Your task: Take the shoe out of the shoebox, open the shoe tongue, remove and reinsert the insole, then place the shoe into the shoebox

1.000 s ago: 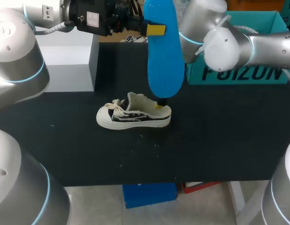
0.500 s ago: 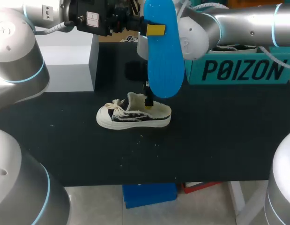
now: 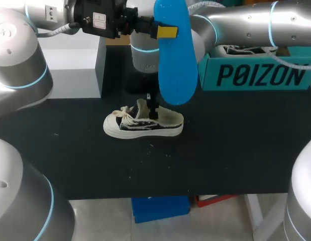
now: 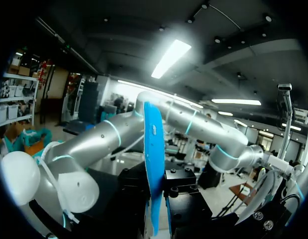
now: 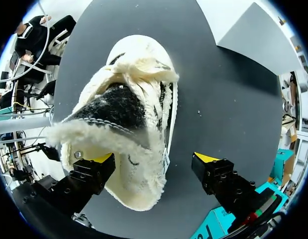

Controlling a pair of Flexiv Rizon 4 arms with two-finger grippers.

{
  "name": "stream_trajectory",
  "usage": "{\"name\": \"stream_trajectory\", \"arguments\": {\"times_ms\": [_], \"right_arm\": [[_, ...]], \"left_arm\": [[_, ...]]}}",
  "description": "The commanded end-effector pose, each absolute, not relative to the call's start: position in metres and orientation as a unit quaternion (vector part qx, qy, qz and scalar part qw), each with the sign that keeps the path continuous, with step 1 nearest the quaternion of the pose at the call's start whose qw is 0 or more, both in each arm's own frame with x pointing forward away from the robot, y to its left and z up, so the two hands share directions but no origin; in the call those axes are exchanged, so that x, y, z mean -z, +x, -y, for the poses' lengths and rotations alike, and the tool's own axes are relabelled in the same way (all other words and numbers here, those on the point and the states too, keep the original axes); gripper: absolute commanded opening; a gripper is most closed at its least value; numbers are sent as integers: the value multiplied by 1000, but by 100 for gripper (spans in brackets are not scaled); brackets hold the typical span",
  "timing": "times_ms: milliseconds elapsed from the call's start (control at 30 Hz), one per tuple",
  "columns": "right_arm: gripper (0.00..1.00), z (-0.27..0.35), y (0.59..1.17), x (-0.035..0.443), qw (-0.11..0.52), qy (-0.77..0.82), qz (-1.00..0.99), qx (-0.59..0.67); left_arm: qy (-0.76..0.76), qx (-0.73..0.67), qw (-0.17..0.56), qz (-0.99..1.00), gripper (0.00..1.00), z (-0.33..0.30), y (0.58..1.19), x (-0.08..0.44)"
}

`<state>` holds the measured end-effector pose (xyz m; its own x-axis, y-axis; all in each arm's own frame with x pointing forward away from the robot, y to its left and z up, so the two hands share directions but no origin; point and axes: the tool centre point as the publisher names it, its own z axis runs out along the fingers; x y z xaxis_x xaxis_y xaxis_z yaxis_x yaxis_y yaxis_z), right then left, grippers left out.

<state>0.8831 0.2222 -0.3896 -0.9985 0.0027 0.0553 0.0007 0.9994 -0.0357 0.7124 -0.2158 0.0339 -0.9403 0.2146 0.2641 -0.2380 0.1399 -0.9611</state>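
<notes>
A white low shoe (image 3: pixel 142 123) with dark side panels and loose laces lies on its sole in the middle of the black table (image 3: pixel 235 150). High above it my left gripper (image 3: pixel 167 31) is shut on a blue insole (image 3: pixel 176 60), which hangs upright; in the left wrist view the insole (image 4: pixel 152 149) stands edge-on between the gripper's dark finger blocks (image 4: pixel 156 199). My right arm reaches across from the right, and its gripper (image 3: pixel 152 107) hangs open right over the shoe's opening. The right wrist view looks down into the shoe (image 5: pixel 129 124), with the open gripper (image 5: pixel 154 158) over its middle.
The teal shoebox (image 3: pixel 255 75) stands open at the back right with another shoe (image 3: pixel 245 49) inside. A grey and white box (image 3: pixel 75 70) stands at the back left. Small white crumbs dot the table in front of the shoe.
My right arm has swung leftward, carrying its open gripper from the shoe's heel to above the shoe's middle. The left gripper and the insole have stayed where they were.
</notes>
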Motion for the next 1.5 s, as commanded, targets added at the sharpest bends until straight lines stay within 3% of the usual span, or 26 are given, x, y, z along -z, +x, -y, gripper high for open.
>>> {"name": "stream_trajectory", "arguments": {"times_ms": [33,167,200,1200,1500], "right_arm": [[47,-218,882,392,26,-4,1000,-9],[6,-218,882,394,22,-5,1000,0],[0,-218,883,394,21,-3,1000,3],[0,-224,884,393,32,26,999,10],[0,-187,908,329,-10,-203,979,17]], "left_arm": [[8,-655,172,735,0,217,713,-33],[8,-655,172,735,0,217,713,-33],[8,-655,172,735,0,217,713,-33],[8,-655,172,735,0,217,713,-33],[8,-655,172,735,0,217,713,-33]]}}
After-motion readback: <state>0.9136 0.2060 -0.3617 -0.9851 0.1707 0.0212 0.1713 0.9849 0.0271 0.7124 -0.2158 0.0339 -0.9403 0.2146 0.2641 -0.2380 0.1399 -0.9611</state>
